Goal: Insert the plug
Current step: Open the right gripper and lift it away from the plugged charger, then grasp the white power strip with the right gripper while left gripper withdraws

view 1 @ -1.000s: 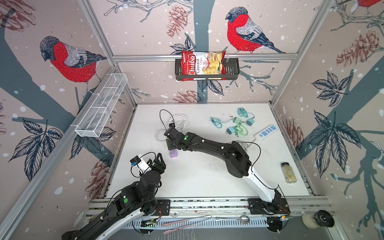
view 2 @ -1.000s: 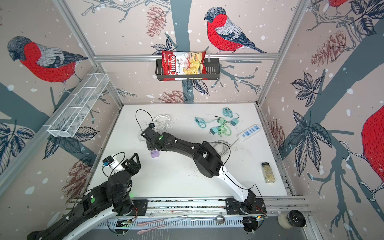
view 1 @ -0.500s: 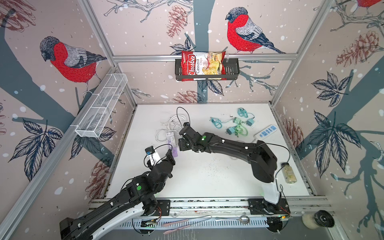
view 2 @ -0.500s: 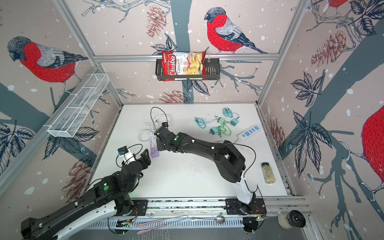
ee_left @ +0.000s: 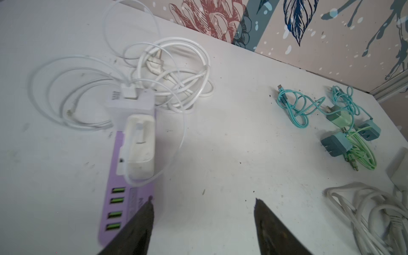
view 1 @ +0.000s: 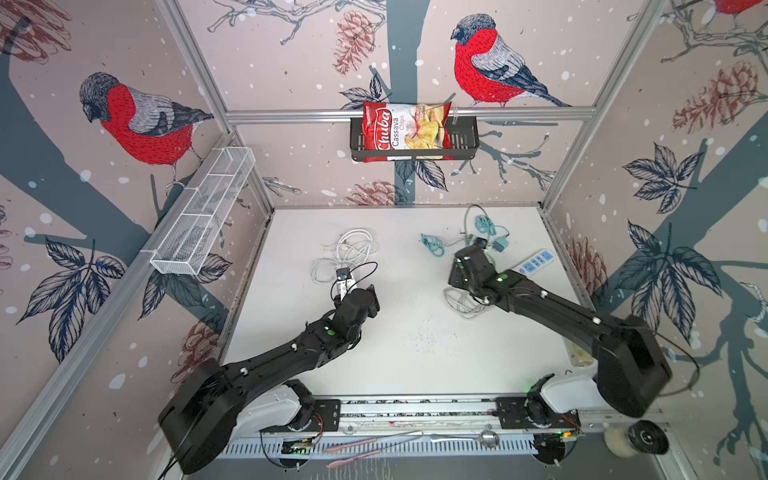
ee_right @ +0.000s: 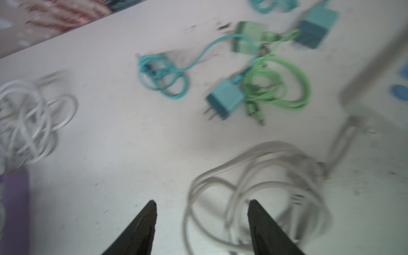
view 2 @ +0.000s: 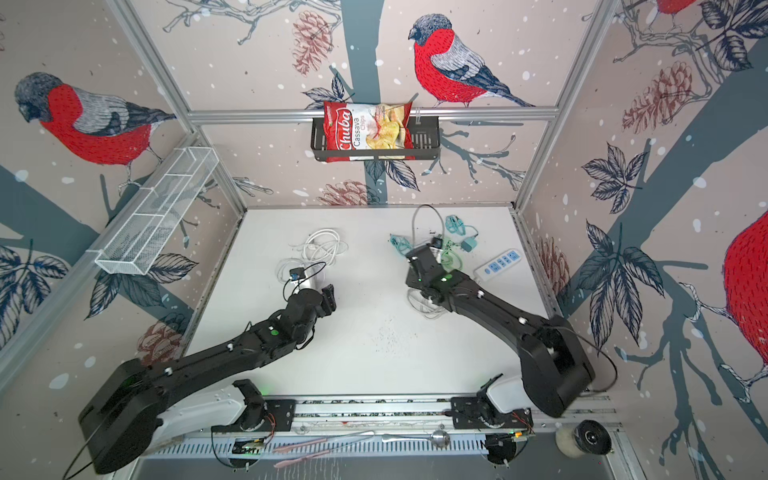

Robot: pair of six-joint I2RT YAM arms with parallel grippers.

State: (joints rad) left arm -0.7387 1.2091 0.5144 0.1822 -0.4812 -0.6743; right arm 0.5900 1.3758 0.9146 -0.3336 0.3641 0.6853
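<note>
Both my tools are spread wide and empty. In the left wrist view, my left gripper (ee_left: 203, 201) hovers at the lower edge, one tip over the lilac plastic power strip (ee_left: 132, 198). At centre left a chunky white adapter (ee_left: 140, 143) looks already seated in it. My right gripper (ee_right: 202, 201) hangs above the white tabletop (ee_right: 132, 136). The teal two-pronged charger (ee_right: 225, 102) lies loose mid-frame, well apart from the white socket bar with blue outlets (view 1: 537, 261). If that charger is the plug meant, grasping and inserting both remain.

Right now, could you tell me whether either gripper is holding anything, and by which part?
Nothing is held; the left gripper and right gripper both stand open and empty.
</note>
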